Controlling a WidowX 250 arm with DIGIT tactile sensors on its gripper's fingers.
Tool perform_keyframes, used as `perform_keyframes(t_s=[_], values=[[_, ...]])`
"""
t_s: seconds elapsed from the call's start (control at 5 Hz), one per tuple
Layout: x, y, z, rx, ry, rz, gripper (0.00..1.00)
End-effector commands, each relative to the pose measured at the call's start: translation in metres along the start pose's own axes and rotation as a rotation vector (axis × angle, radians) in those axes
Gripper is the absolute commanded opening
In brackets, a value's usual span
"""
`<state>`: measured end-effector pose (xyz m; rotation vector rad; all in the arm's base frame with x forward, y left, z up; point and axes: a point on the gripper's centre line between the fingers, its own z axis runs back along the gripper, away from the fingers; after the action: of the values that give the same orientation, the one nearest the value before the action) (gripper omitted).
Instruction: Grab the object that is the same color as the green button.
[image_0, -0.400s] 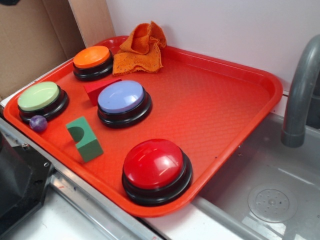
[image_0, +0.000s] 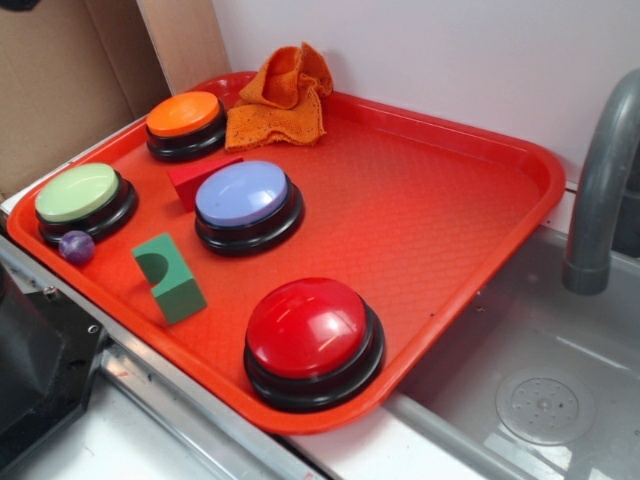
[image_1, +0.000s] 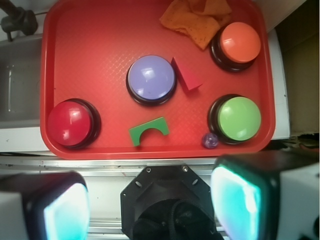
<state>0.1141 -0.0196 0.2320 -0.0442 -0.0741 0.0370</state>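
The object, a small dark-green block with an arch notch (image_0: 168, 277) (image_1: 148, 130), lies on the red tray (image_0: 430, 200) near its front edge, between the red button (image_0: 312, 338) and the green button (image_0: 80, 197) (image_1: 239, 118). The green button has a pale lime dome on a black base at the tray's left corner. My gripper (image_1: 150, 205) hangs high above the robot's base, short of the tray's front rim. Its two pads (image_1: 235, 202) stand far apart, with nothing between them. In the exterior view the gripper is out of frame.
On the tray are also a blue-lavender button (image_0: 245, 200), an orange button (image_0: 186, 122), a red block (image_0: 200, 178), a small purple ball (image_0: 76, 246) by the green button, and an orange cloth (image_0: 280, 95). A sink with a grey faucet (image_0: 600, 190) lies to the right.
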Motion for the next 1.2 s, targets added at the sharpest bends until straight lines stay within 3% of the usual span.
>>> perform_keyframes(t_s=[0.0,0.4,0.8,1.0], values=[[0.001,-0.019,-0.035,-0.031,-0.022,0.259,1.00],[0.021,-0.014,-0.101,-0.039,-0.024,0.578,1.00],[0.029,-0.009,-0.156,0.013,-0.046,0.750,1.00],[0.026,-0.006,-0.176,0.034,-0.021,0.787,1.00]])
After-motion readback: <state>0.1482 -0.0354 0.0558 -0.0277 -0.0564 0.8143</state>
